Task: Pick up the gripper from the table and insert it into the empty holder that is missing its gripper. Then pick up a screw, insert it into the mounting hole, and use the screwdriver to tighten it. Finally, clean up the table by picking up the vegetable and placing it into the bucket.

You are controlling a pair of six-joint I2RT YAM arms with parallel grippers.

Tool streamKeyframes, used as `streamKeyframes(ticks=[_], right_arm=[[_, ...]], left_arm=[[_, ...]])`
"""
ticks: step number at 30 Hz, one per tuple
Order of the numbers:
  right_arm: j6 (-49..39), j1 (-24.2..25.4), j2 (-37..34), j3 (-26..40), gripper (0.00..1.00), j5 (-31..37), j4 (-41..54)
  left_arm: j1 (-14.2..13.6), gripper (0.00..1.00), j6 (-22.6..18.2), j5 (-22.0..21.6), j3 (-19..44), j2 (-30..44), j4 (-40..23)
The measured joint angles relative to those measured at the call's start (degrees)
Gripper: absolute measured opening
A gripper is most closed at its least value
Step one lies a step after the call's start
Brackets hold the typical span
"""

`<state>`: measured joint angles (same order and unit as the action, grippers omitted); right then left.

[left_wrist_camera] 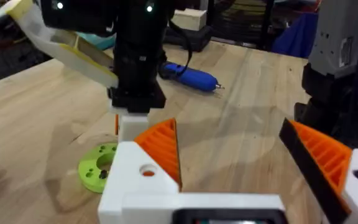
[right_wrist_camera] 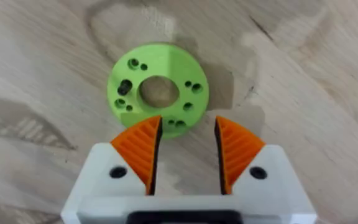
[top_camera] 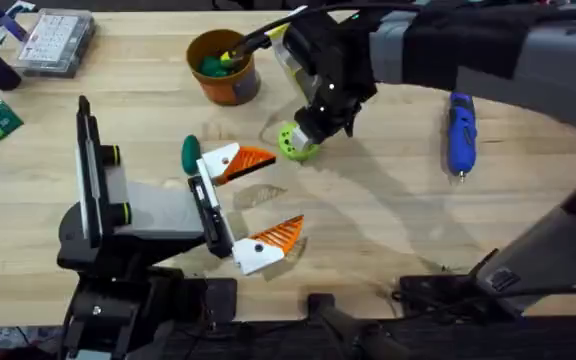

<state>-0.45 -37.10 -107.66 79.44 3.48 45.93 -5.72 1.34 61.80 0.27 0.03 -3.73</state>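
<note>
Right pincer, white with orange ribbed pads, hangs released just above the lime-green perforated toy disc flat on the wooden tabletop; left pincer, also released, sits farther off.

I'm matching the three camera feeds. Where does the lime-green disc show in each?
Overhead: the disc lies mid-table, beside the bucket, under the right gripper.
Left wrist: lower left, below the dark right arm.
Right wrist: upper centre, just past the open orange pads.
Shared landmark: the right gripper.
</note>
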Motion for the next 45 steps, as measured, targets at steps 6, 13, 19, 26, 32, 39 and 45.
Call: streamKeyframes(ticks=[6,13,19,26,32,39,45], right_arm=[[0.0,0.0,5.5,-0.1,0.512,-0.3,2.4],[0.0,0.0,9.2,-0.1,0.512,-2.9,1.9],[0.0,-1.1,9.1,-0.1,0.512,-4.9,-1.0],[0.0,-4.1,9.0,-0.1,0.512,-5.7,-2.2],[0.0,-4.2,6.7,-0.1,0.512,-6.0,-3.1],[0.0,-4.2,3.7,-0.1,0.512,-6.2,-6.6],[0.0,-4.2,2.0,-0.1,0.512,-6.1,-8.9]], left_arm=[[0.0,0.990,0.0,-1.5,0.0,0.0,0.1],[0.0,0.990,0.0,-6.6,0.0,0.0,0.3],[0.0,0.990,0.0,-9.3,0.0,0.0,0.3],[0.0,0.990,0.0,-12.1,0.0,0.0,0.3],[0.0,0.990,0.0,-13.6,0.0,0.0,0.3],[0.0,0.990,0.0,-13.7,0.0,0.0,0.3],[0.0,0.990,0.0,-13.7,0.0,0.0,0.3]])
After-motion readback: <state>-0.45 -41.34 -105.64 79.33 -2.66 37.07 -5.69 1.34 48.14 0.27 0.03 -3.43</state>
